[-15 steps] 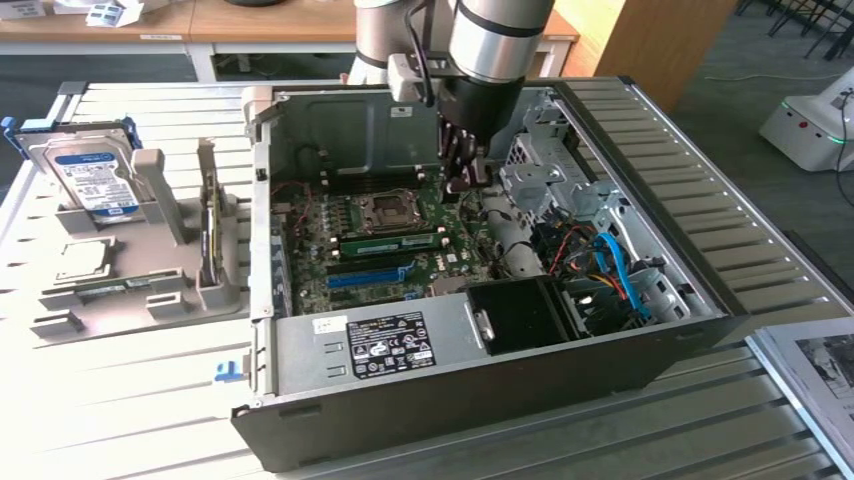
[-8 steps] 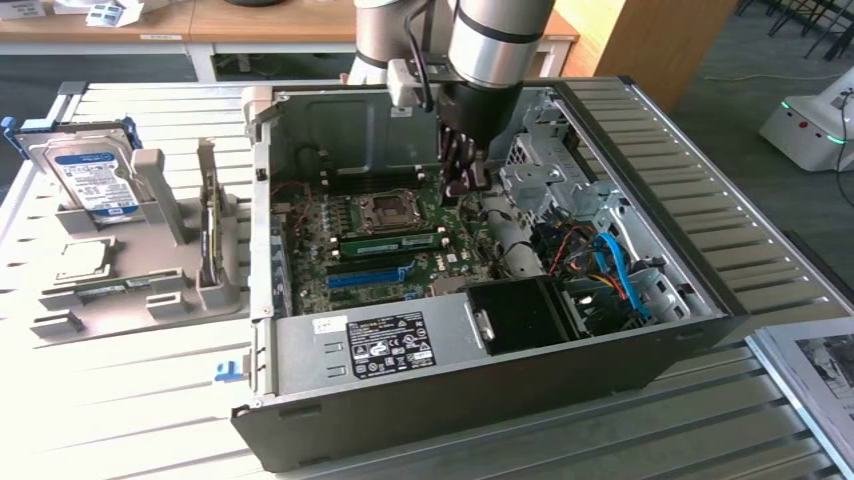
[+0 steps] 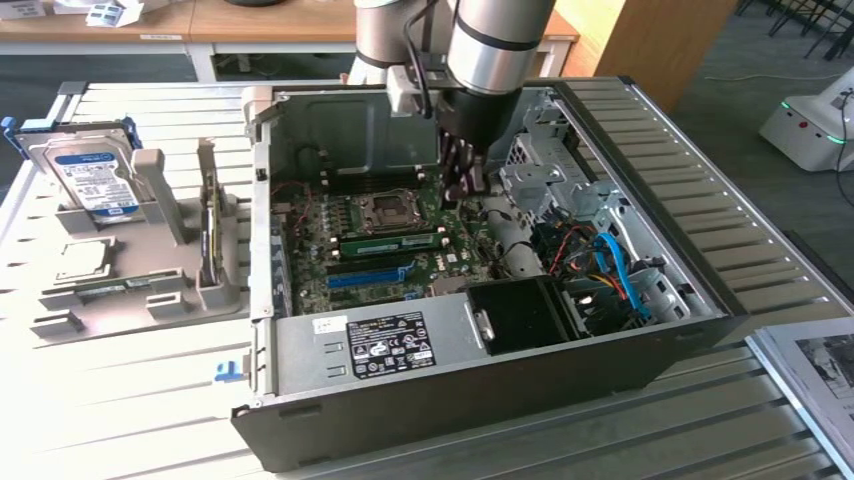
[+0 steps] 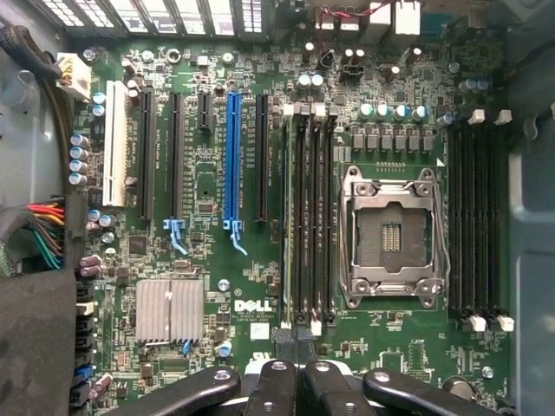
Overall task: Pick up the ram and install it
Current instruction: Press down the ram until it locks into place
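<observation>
Gripper (image 4: 295, 348), fingers pressed together and holding nothing, is hanging inside the open computer case (image 3: 534, 385). Just off it, toward the exterior view's left, the ram (image 3: 390, 241) is sitting slotted into the motherboard (image 4: 408, 347) beside the CPU socket (image 4: 388, 236).

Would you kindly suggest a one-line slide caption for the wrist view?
Shut pincer over the memory slots, which lie between the blue expansion slot and the empty CPU socket.

Slatted metal table (image 3: 134, 425) — open computer case (image 3: 534, 390) at centre, grey parts stand (image 3: 120, 300) toward the exterior view's left
</observation>
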Motion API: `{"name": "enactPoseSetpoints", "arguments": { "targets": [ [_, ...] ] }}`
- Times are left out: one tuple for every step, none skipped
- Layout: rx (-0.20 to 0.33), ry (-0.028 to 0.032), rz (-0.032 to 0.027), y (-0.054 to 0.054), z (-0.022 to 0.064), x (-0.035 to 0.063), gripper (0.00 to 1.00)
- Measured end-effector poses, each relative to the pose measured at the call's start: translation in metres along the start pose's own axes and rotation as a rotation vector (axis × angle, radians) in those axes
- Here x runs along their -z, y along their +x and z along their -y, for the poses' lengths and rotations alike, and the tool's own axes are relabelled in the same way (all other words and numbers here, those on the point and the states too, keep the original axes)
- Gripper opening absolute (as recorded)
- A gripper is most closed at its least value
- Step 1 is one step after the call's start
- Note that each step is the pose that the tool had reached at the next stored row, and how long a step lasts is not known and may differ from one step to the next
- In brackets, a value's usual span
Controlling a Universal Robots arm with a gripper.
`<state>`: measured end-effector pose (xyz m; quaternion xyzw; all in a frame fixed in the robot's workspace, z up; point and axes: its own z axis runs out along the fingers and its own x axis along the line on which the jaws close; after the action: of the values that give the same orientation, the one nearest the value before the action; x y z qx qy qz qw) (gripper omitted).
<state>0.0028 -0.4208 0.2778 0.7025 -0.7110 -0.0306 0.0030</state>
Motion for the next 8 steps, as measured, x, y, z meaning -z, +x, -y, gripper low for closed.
{"name": "enactPoseSetpoints", "arguments": {
  "targets": [
    [0.000,0.0000,0.0000,0.0000,0.0000,-0.0008,0.10],
    [0.000,0.0000,0.0001,0.0001,0.0001,-0.0015,0.10],
    [0.000,0.0000,0.0000,0.0001,0.0001,-0.0022,0.10],
    [0.000,0.0000,0.0000,0.0001,0.0001,-0.0029,0.10],
    [0.000,0.0000,0.0000,0.0001,0.0002,-0.0036,0.10],
    [0.000,0.0000,0.0000,0.0002,0.0002,-0.0043,0.10],
    [0.000,0.0000,0.0000,0.0002,0.0002,-0.0051,0.10],
    [0.000,0.0000,0.0000,0.0002,0.0003,-0.0058,0.10]
  ]
}}
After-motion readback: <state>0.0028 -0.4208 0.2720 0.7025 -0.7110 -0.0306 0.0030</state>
